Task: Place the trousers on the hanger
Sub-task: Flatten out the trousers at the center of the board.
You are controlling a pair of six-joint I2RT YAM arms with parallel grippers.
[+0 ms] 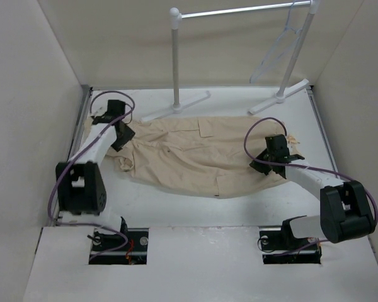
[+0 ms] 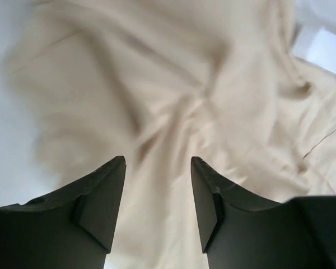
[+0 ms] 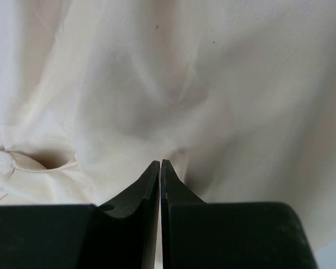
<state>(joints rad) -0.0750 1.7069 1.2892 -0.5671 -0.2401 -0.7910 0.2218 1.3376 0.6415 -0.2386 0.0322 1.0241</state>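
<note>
The trousers (image 1: 201, 154) lie spread flat on the table (image 1: 239, 207), running left to right between my two arms. The hanger (image 1: 269, 54) hangs from the rack (image 1: 175, 63) at the far right, well apart from the cloth. As I read it, the step in hand is getting a hold on the fabric. The left gripper (image 1: 123, 137) is over the left end. In its wrist view the jaws stand open above a bunched patch, with nothing between them. The right gripper (image 1: 268, 160) is at the right end, and its wrist view shows the jaws closed tip to tip against the cloth. I can't tell whether any fabric is pinched there. To do this well, I'd bring the left fingers (image 2: 109, 185) down so they straddle one of the raised creases instead of a flat stretch, then close firmly. Before I lift, I'd check that the right side really has cloth. The material is soft, matte beige weave that is limp and wrinkles easily, with sewn seams and pockets making thicker ridges that look better for gripping. It will likely sag and slide when raised. The hanger is a thin, pale, rigid triangle with a hook, and it is likely to swing if nudged.
</note>
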